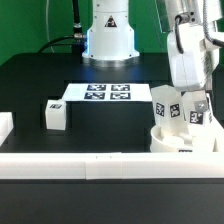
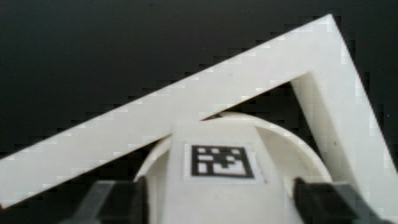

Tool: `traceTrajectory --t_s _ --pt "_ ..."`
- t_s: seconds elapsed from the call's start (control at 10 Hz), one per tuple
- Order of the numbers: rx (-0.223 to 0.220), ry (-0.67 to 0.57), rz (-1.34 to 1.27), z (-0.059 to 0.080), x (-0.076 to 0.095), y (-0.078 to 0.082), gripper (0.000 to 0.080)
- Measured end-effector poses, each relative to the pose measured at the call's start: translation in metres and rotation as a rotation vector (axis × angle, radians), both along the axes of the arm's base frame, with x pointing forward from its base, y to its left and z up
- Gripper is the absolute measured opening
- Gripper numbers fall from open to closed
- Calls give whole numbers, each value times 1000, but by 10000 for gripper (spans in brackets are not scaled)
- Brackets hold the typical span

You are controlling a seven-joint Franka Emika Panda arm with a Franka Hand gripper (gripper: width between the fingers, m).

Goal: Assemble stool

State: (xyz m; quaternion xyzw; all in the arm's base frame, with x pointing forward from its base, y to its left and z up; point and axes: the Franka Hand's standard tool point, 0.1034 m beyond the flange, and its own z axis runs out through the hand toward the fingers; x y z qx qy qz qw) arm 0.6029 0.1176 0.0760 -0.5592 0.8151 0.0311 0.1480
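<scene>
The round white seat (image 1: 186, 140) lies at the exterior view's right, against the front rail. One tagged leg (image 1: 165, 108) stands upright on it. My gripper (image 1: 195, 100) is directly above the seat and is opening around a second leg (image 1: 198, 113), standing upright with its lower end at the seat. In the wrist view this leg (image 2: 222, 160) fills the space between my dark fingers (image 2: 118, 200), and its tag faces the camera. My gripper (image 2: 217, 202) is letting go of it. A third leg (image 1: 55, 114) lies loose on the black table at the left.
The marker board (image 1: 100, 92) lies in the middle in front of the robot base. A long white rail (image 1: 90, 163) runs along the table front, and its corner shows in the wrist view (image 2: 294, 70). A white block (image 1: 4, 126) sits at the far left edge.
</scene>
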Motion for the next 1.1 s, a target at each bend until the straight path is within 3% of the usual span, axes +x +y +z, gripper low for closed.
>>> traceTrajectory --t_s 0.1,0.2,0.6,0.9,1.1 --pt "1 -16 38 10 2 0 572" --pt "7 -32 41 22 5 3 627" --pt "-43 -84 269 22 5 5 649" --pt "-112 -87 774 33 9 13 649" --pt "-129 -114 898 33 10 14 649"
